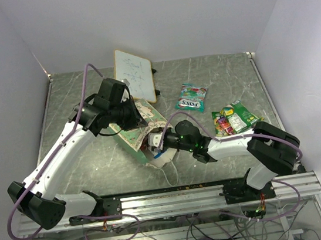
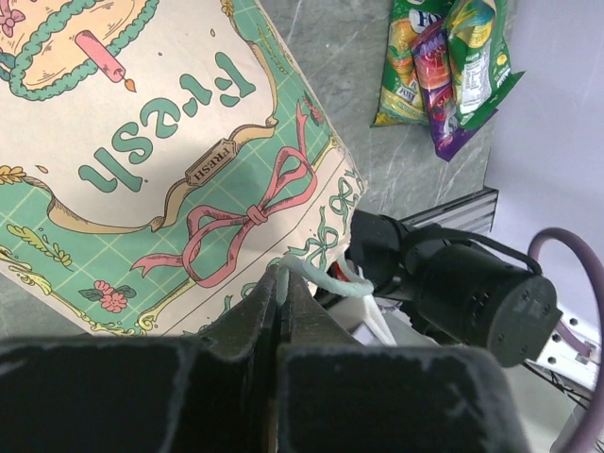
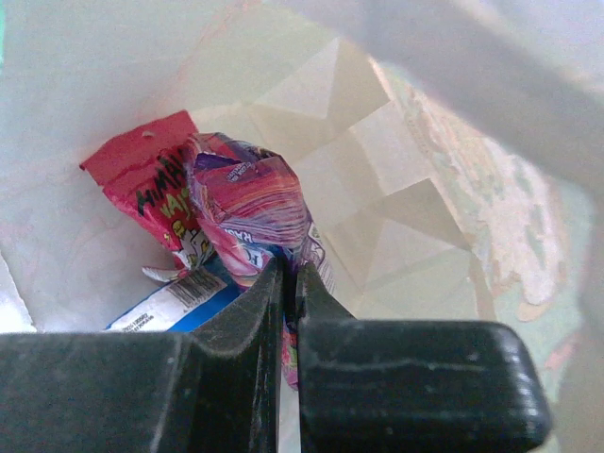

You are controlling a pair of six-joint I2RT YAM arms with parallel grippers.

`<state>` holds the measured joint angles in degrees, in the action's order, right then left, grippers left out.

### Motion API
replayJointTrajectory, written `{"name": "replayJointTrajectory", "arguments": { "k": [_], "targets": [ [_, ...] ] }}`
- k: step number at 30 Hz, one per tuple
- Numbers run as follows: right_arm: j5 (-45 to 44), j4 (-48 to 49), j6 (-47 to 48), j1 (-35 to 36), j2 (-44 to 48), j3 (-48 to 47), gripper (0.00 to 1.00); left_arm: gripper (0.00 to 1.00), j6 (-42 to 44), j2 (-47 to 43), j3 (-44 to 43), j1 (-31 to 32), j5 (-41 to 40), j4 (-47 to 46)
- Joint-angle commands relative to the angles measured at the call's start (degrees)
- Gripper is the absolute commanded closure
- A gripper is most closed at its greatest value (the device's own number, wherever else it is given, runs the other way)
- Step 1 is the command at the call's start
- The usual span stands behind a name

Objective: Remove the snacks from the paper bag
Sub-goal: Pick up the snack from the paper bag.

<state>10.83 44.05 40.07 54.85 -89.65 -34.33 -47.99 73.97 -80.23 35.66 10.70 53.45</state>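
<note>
The paper bag [image 1: 133,130] lies on its side in the middle of the table, its mouth toward the right arm. My left gripper [image 2: 281,281] is shut on the bag's pale string handle [image 2: 321,281], at the bag's upper rim. My right gripper [image 3: 291,274] is inside the bag, shut on a pink and purple snack packet [image 3: 247,200]. A red packet [image 3: 140,187] and a blue and white packet [image 3: 175,304] lie beside it inside the bag. Outside, a teal packet [image 1: 191,97] and a cluster of green, pink and purple packets [image 1: 233,118] lie on the table to the right.
A white wood-framed board [image 1: 135,74] lies tilted behind the bag at the back of the table. The right arm's black wrist [image 2: 477,294] sits close to the bag's mouth. White walls close in the table on three sides.
</note>
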Motion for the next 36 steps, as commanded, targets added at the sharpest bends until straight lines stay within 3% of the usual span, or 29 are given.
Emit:
{"name": "replayJointTrajectory", "arguments": {
  "k": [1,8,14,21,28,36],
  "targets": [
    [-2.8,2.1,-2.3,1.4,4.0,-0.3,1.0,0.93,-0.3,0.5,-1.5,-1.3,2.9,-1.4],
    [-7.1,-4.6,-2.1,3.5,11.3,-1.0,1.0,0.93,0.1,0.8,-3.1,-2.6,3.0,-0.9],
    [-2.4,-21.6,-2.9,4.0,22.7,-2.0,1.0,0.93,-0.5,0.4,-2.1,-3.6,3.4,-2.5],
    [5.0,-46.4,-15.0,5.4,33.7,-8.1,1.0,0.93,-0.9,0.3,0.7,-4.0,4.2,-5.8],
    [-5.6,-61.4,-23.8,7.4,41.9,-17.6,1.0,0.93,1.2,0.5,3.6,-4.3,1.1,-6.6],
    [-22.9,-71.0,-14.4,7.2,38.7,-34.5,1.0,0.93,4.1,3.6,3.3,-5.3,-0.3,-5.2]
  ]
}}
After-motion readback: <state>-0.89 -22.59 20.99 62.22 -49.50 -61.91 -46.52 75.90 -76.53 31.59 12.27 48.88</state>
